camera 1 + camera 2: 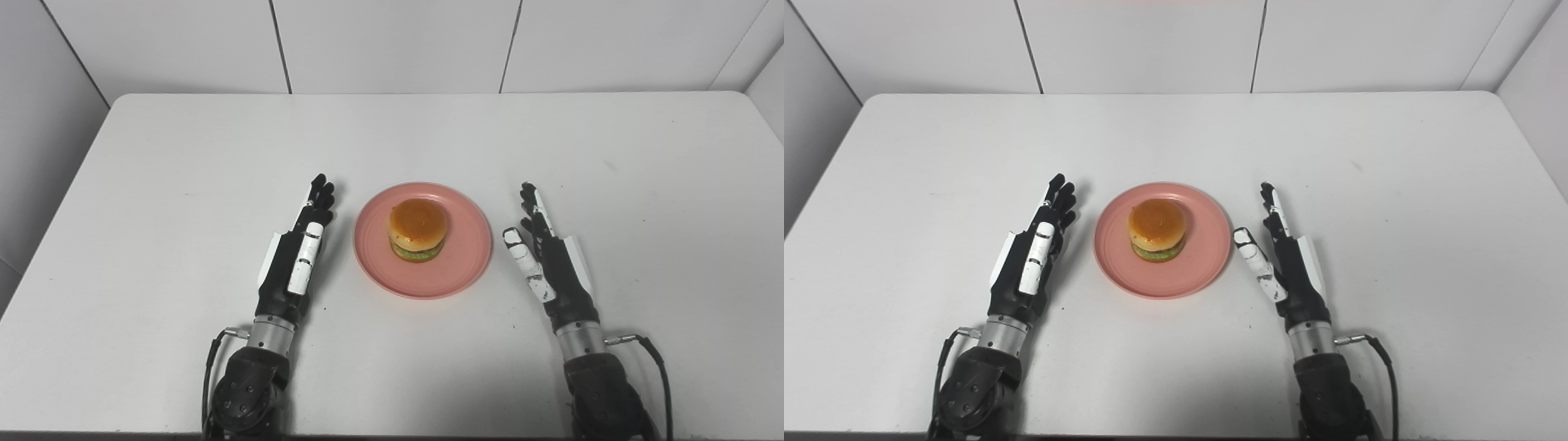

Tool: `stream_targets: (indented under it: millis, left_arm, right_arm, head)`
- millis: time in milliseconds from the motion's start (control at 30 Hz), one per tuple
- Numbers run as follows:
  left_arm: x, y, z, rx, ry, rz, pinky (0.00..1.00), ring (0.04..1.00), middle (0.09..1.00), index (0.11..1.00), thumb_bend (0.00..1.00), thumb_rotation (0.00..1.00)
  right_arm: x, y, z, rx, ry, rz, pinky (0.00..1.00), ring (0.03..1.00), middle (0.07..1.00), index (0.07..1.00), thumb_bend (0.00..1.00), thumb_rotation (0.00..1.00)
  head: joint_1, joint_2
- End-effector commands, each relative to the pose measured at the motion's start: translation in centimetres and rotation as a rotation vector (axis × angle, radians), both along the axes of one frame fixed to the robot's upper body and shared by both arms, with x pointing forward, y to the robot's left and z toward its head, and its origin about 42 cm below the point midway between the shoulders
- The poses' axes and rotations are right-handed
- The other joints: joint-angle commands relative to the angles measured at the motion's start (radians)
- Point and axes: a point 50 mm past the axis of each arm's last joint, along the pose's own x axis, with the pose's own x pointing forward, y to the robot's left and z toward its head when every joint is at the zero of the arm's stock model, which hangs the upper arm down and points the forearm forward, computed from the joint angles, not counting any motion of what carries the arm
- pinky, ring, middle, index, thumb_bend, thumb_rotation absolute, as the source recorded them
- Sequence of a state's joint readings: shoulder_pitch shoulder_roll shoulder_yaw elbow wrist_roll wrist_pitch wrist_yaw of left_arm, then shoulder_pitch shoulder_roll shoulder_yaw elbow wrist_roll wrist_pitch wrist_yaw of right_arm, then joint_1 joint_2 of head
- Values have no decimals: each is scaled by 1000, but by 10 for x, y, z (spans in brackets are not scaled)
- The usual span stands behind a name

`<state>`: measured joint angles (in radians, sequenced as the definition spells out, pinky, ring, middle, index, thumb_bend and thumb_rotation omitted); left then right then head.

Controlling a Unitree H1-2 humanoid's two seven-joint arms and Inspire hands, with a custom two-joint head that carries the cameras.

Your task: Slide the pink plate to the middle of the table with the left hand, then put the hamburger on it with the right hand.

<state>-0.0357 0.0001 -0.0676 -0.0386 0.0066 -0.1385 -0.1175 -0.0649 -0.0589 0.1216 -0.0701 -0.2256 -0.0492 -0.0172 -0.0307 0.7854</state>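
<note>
Hamburger (417, 237): upright on the pink plate, a little behind its centre, bun on top and green filling showing at the lower edge; sits square, so looks set down rather than dropped.
Pink plate (459, 269): flat on the tabletop, about midway across and nearer the front edge than the back; judged to be where the task wants it, within easy reach of both arms.
Left hand (298, 254): lies just beside the plate's left rim, apart from it, fingers straight, close together and pointing away from the robot; holds nothing (thumb lies along the side).
Right hand (1283, 257): just beside the plate's right rim, not touching; fingers extended, thumb spread a little toward the plate, nothing in its hold.
Why so placed: both hands flank the plate evenly and clear of it, probably a resting pose that leaves the hamburger undisturbed and in full view of the head cameras.
Tabletop (184, 153): white, plain, a few faint marks; only plate and hamburger on it besides the hands.
Task progress: judged complete, both steps appear done, nothing left to grasp.
Risk: slight; a sideways sweep of either hand could nudge the rim and shift the plate.
</note>
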Motion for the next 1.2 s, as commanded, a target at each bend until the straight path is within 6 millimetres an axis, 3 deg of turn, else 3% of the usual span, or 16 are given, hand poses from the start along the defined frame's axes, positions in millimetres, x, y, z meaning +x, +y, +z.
stream_targets:
  millis: [0,267,1167]
  left_arm:
    - [-27,12,-40,48,117,29,1000,1000,1000,1000,447,1000]
    - [-24,15,-38,104,113,33,1000,1000,1000,1000,492,1000]
    - [-20,15,-41,129,135,17,1000,1000,1000,1000,469,1000]
  right_arm:
    - [-3,4,-2,34,-22,15,986,1000,1000,1000,450,1000]
    - [0,1,-5,68,14,16,1000,1000,1000,1000,339,1000]
    - [1,-4,-5,66,44,11,991,1000,1000,1000,255,1000]
  head:
    - [3,2]
    - [7,6]
    - [11,-10]
